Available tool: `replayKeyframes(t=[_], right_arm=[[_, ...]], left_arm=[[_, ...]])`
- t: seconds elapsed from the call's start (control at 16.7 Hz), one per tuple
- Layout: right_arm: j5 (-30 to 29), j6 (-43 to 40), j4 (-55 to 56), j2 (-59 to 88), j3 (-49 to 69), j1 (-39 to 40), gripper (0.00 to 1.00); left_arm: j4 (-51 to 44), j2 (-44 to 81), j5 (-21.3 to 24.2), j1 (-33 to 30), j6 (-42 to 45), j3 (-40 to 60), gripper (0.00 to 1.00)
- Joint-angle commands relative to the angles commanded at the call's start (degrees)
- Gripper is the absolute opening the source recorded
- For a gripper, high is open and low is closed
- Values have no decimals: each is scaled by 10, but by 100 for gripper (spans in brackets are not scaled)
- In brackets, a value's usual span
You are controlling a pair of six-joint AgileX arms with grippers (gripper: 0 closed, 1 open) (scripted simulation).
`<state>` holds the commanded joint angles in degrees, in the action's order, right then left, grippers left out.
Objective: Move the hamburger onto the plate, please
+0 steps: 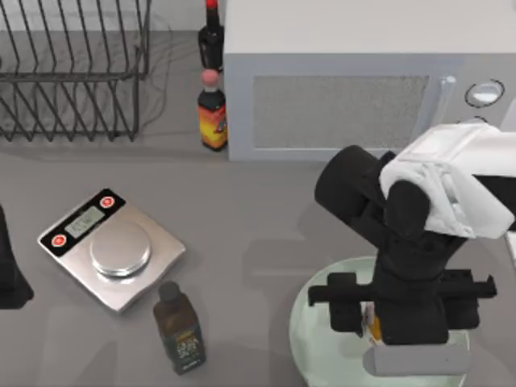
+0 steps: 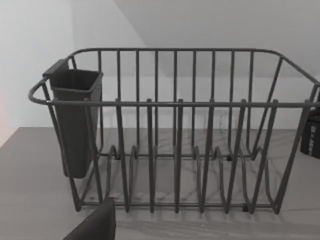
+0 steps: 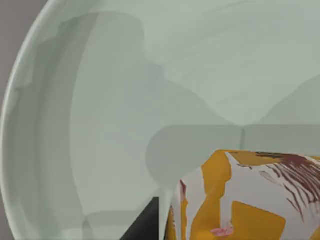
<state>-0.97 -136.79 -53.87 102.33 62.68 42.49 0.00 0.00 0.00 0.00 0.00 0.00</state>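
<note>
The plate (image 1: 322,343) is a wide, pale mint-green dish at the table's front right, and its glossy floor (image 3: 75,125) spreads below the right wrist camera. My right gripper (image 1: 395,321) hangs over the plate, shut on the hamburger (image 1: 372,326). From above, just a sliver of orange-yellow peeks out beside the dark finger. In the right wrist view the hamburger (image 3: 245,200) is an orange-yellow and white lump pressed against one dark finger (image 3: 145,225), just above the plate. My left arm (image 1: 8,274) is parked at the table's left edge.
A steel kitchen scale (image 1: 113,246) sits at centre left, and a dark labelled bottle (image 1: 181,329) lies in front of it. Two sauce bottles (image 1: 213,113) stand beside a white microwave (image 1: 363,81) at the back. A wire dish rack (image 1: 72,72) occupies the back left.
</note>
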Motion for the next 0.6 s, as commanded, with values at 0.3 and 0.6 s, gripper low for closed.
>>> replayKeyframes(t=[0.3,0.6], right_arm=[[0,0,0,0,0,0,53],[0,0,0,0,0,0,90]], left_arm=[[0,0,0,0,0,0,100],[0,0,0,0,0,0,100]])
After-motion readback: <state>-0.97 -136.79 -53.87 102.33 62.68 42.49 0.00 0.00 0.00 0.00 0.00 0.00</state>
